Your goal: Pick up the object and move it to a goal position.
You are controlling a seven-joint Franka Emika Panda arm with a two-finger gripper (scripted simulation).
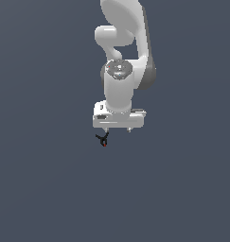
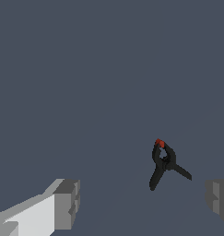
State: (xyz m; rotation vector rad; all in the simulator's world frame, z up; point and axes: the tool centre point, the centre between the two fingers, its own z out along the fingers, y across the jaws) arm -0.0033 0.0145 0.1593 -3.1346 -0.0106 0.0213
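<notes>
**A:** Start with the object (image 1: pixel 103 140). In the exterior view you'll find it just below the middle of the frame, a little toward the exterior view's left: a tiny black forked thing with a small red spot at its lower tip.

**B:** And from the wrist camera?

**A:** There you see the object (image 2: pixel 163 164) far more clearly. Two black prongs splay out from a looped body, and the red spot sits at the end opposite the prongs. It lies on the plain dark grey floor (image 2: pixel 109 69).

**B:** Where is the gripper relative to it?

**A:** In the exterior view the gripper (image 1: pixel 117 129) hangs just above the object, its white body pointing straight down. The object sits under the end of the gripper nearer the exterior view's left, not under its centre. You cannot tell from that view whether anything touches it.

**B:** Are the fingers holding it?

**A:** No. In the wrist view the fingers (image 2: pixel 67 204) are spread wide, one grey pad at each side of the frame, and the object lies in the gap between them, nearer one pad than the other and apart from both.

**B:** Anything further out?

**A:** Only the white arm (image 1: pixel 123 38) rising to the top edge of the exterior view, against the same grey floor (image 1: pixel 40 189).
</notes>
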